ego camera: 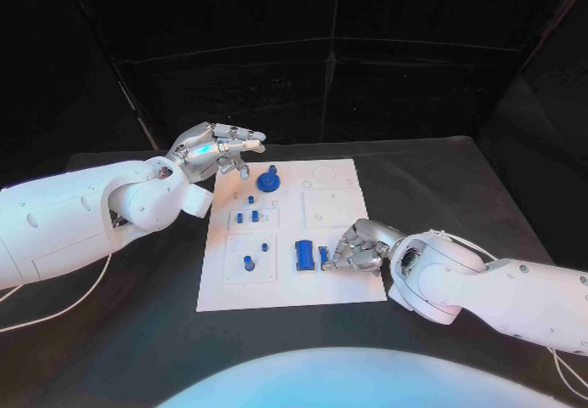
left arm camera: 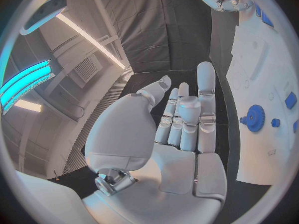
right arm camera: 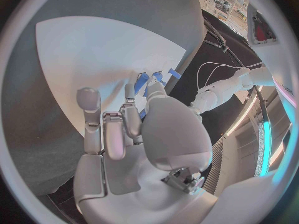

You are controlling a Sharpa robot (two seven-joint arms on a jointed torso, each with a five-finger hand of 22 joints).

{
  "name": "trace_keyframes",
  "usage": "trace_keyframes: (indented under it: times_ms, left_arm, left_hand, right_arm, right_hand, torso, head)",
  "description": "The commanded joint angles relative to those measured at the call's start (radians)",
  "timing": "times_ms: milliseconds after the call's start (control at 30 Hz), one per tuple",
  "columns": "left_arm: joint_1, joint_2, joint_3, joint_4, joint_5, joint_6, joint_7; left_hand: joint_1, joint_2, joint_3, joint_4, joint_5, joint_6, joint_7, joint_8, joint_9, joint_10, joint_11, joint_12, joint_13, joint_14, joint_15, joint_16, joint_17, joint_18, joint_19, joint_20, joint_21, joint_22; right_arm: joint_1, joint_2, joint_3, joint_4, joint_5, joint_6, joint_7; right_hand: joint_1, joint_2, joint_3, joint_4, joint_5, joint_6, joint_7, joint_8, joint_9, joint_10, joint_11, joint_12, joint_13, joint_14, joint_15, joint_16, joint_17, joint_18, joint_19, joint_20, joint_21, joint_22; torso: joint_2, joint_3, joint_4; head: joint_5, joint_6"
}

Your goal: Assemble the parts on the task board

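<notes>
Task board (ego camera: 333, 280) lies white in the middle of the black tabletop (ego camera: 454, 183), carrying blue parts: a gear (ego camera: 269, 181) at its far end, a block (ego camera: 304, 255) nearer. Right hand (ego camera: 355, 252) hovers above a small blue part (ego camera: 325, 256) at the board's right side. Left hand (ego camera: 221, 150) hovers by the far-left corner, fingers apart, holding nothing.

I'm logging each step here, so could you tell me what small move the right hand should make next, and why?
Probably move the empty right hand away toward the board's far side, leaving the small blue part in place. That hand hovers well above the near right edge of the task board, clear of the part, while the left hand hovers empty at the far left corner.
</notes>
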Motion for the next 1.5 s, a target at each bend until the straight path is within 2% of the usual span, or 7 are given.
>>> trace_keyframes:
  times_ms: [33,833,1100,1200,1333,1400,1500]
  left_arm:
    - [0.001,0.001,0.000,0.001,-0.003,0.013,0.003]
    - [0.001,0.006,0.000,-0.002,-0.003,0.015,0.004]
    - [0.001,0.003,0.000,-0.002,-0.003,0.011,0.010]
    - [0.001,0.002,0.000,0.003,-0.003,0.007,0.019]
    - [-0.001,0.006,0.000,0.001,-0.003,-0.005,0.030]
    - [-0.002,0.012,0.000,-0.005,0.000,-0.018,0.036]
    - [-0.005,0.030,-0.002,-0.023,0.010,-0.035,0.044]
  left_hand:
    - [0.001,0.007,-0.003,0.003,-0.003,-0.004,0.000,0.003,0.001,-0.006,-0.001,0.007,0.001,-0.007,-0.001,0.005,0.000,0.013,-0.002,0.005,-0.006,-0.001]
    - [0.000,0.009,-0.004,0.004,-0.003,-0.006,0.000,0.004,0.001,-0.010,-0.001,0.009,0.001,-0.008,-0.001,0.005,-0.002,0.013,-0.002,0.006,-0.006,-0.002]
    - [0.000,0.009,-0.005,0.004,-0.003,-0.007,0.000,0.004,0.001,-0.011,-0.001,0.009,0.001,-0.009,-0.001,0.004,-0.005,0.013,-0.002,0.006,-0.006,-0.002]
    - [0.000,0.009,-0.005,0.004,-0.003,-0.007,0.000,0.004,0.001,-0.011,-0.001,0.009,0.001,-0.010,-0.001,0.003,-0.008,0.013,-0.002,0.006,-0.006,-0.002]
    - [-0.001,0.010,-0.008,0.006,-0.004,-0.008,0.000,0.006,0.001,-0.018,0.000,0.012,0.001,-0.030,0.002,-0.013,-0.037,0.013,-0.012,0.007,-0.012,-0.004]
    - [0.001,0.008,-0.014,0.005,-0.004,-0.011,0.001,0.010,0.002,-0.041,0.006,0.011,-0.001,-0.147,0.009,-0.119,-0.228,0.011,-0.054,0.013,-0.037,-0.016]
    - [0.006,0.008,-0.023,0.003,-0.003,-0.018,0.006,0.016,0.002,-0.066,0.014,0.018,-0.004,-0.225,0.020,-0.160,-0.259,0.009,-0.116,0.022,-0.076,-0.035]
  right_arm:
    - [0.001,0.004,0.000,-0.005,-0.009,0.010,0.004]
    - [0.001,0.027,0.000,-0.032,-0.036,0.027,0.038]
    - [0.002,-0.010,0.001,-0.015,0.097,-0.061,0.273]
    - [0.007,-0.024,0.001,-0.023,0.242,-0.076,0.409]
    - [0.034,-0.019,0.002,-0.073,0.429,-0.079,0.539]
    - [0.056,-0.011,0.002,-0.112,0.492,-0.079,0.596]
    - [0.081,0.008,0.002,-0.172,0.547,-0.072,0.655]
  right_hand:
    - [0.004,0.009,-0.002,-0.004,0.006,0.004,0.004,-0.006,0.001,0.000,0.002,-0.001,-0.001,0.087,0.001,0.004,0.158,-0.014,0.007,0.003,0.002,0.002]
    - [0.015,0.026,-0.026,-0.013,0.011,0.008,0.002,-0.009,0.006,0.003,0.000,0.004,0.005,0.086,-0.001,0.003,0.155,-0.014,0.004,0.002,0.000,-0.002]
    - [-0.028,0.033,-0.070,0.024,0.010,-0.044,0.020,-0.040,0.000,-0.050,0.016,-0.075,-0.066,0.059,0.011,-0.060,0.038,0.007,-0.067,0.012,-0.081,-0.146]
    - [-0.033,0.063,-0.080,0.046,0.003,-0.089,0.037,-0.063,-0.007,-0.134,0.033,-0.199,-0.178,0.026,0.025,-0.139,-0.086,0.027,-0.133,0.024,-0.169,-0.282]
    - [0.007,0.083,-0.083,0.041,0.051,-0.130,0.056,-0.076,-0.014,-0.302,0.049,-0.447,-0.402,-0.055,0.040,-0.354,-0.367,0.028,-0.167,0.040,-0.249,-0.331]
    - [0.032,0.093,-0.083,0.032,0.079,-0.146,0.064,-0.075,-0.016,-0.346,0.057,-0.511,-0.461,-0.099,0.046,-0.502,-0.531,0.028,-0.180,0.048,-0.300,-0.361]
    - [0.067,0.106,-0.085,0.020,0.087,-0.164,0.077,-0.070,-0.020,-0.395,0.071,-0.580,-0.525,-0.166,0.062,-0.729,-0.735,0.027,-0.207,0.063,-0.389,-0.413]
  torso:
    - [0.001,-0.0001,0.0008]
    - [-0.002,-0.0006,-0.0012]
    - [-0.005,-0.0008,-0.0003]
    - [-0.011,-0.0029,0.0001]
    - [-0.024,-0.0083,0.0016]
    - [-0.032,-0.0105,0.0039]
    - [-0.043,-0.0153,0.0159]
  head:
    - [0.001,-0.002]
    - [0.006,-0.009]
    - [0.000,0.004]
    - [-0.007,0.016]
    - [-0.015,0.033]
    - [-0.020,0.047]
    - [-0.025,0.074]
